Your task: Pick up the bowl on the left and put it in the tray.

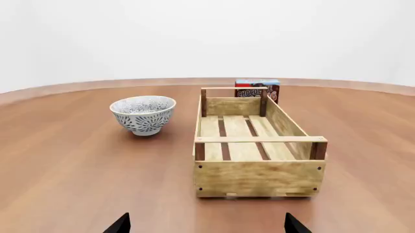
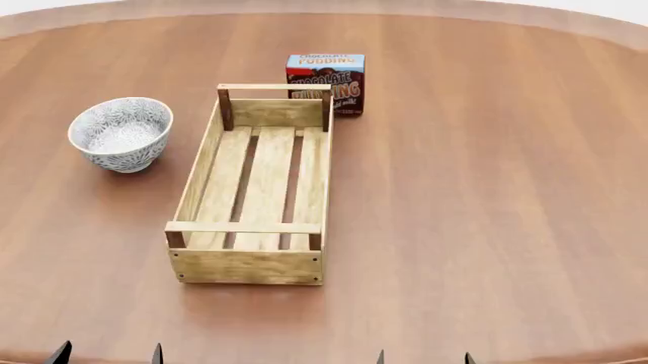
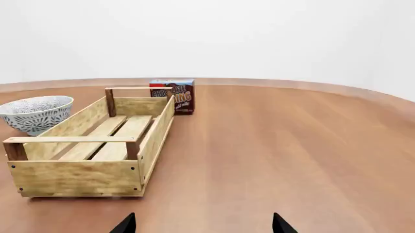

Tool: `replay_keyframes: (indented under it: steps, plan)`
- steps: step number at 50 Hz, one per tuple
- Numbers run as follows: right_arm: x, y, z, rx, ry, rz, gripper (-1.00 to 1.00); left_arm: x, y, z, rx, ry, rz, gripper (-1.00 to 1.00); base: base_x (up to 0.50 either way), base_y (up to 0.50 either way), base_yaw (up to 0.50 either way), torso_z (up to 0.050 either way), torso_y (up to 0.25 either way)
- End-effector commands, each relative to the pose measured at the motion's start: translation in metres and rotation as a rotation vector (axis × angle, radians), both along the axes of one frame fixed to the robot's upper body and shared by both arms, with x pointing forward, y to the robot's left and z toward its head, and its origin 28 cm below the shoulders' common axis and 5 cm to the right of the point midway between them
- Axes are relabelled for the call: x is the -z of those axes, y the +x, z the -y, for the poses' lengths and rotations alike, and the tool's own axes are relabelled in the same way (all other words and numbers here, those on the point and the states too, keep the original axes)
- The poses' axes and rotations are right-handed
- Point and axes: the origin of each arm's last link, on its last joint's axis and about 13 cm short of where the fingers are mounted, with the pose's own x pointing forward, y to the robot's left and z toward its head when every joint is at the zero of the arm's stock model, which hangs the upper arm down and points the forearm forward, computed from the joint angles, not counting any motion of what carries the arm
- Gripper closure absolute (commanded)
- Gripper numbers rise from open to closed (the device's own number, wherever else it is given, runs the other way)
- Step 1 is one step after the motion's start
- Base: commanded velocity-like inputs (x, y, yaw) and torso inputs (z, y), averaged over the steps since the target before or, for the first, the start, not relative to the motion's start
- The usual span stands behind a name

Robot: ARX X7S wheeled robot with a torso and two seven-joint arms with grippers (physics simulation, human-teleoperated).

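Observation:
The bowl [image 2: 121, 133], white with a grey-blue floral pattern, stands upright on the wooden table to the left of the tray [image 2: 208, 163], a small gap between them. The tray is a long light-wood slatted crate with nothing in it. From the left wrist, the bowl [image 1: 143, 114] and tray [image 1: 257, 177] lie ahead; the right wrist also sees the bowl [image 3: 35, 113] and tray [image 3: 77, 177]. My left gripper [image 2: 108, 355] and right gripper [image 2: 423, 358] sit at the table's near edge, both open and holding nothing, only the dark fingertips [image 1: 119, 224] showing.
A chocolate pudding box [image 2: 326, 82] stands just behind the tray's far end. The round wooden table [image 2: 486, 189] stretches wide to the right of the tray, its rim curving along the back.

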Motion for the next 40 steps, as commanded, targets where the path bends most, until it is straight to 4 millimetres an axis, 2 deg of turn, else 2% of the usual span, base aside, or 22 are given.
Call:
replay_keyframes:
  steps: [1, 23, 40]
  plan:
    - [-0.0003, -0.0001, -0.0004, 0.000, 0.000, 0.000, -1.00, -0.0011, -0.0001, -0.0002, 0.000, 0.000, 0.000, -1.00, 0.00, 0.00, 0.00, 0.000, 0.000]
    - [-0.0006, -0.0011, -0.0010, -0.009, -0.006, 0.007, -1.00, -0.0010, -0.0013, 0.0010, 0.011, 0.012, 0.005, -1.00, 0.00, 0.00, 0.00, 0.000, 0.000]
    - [-0.0020, -0.0006, -0.0007, -0.005, -0.006, 0.015, -1.00, -0.0012, -0.0006, 0.0002, 0.001, 0.006, 0.002, -1.00, 0.00, 0.49, 0.00, 0.000, 0.000]
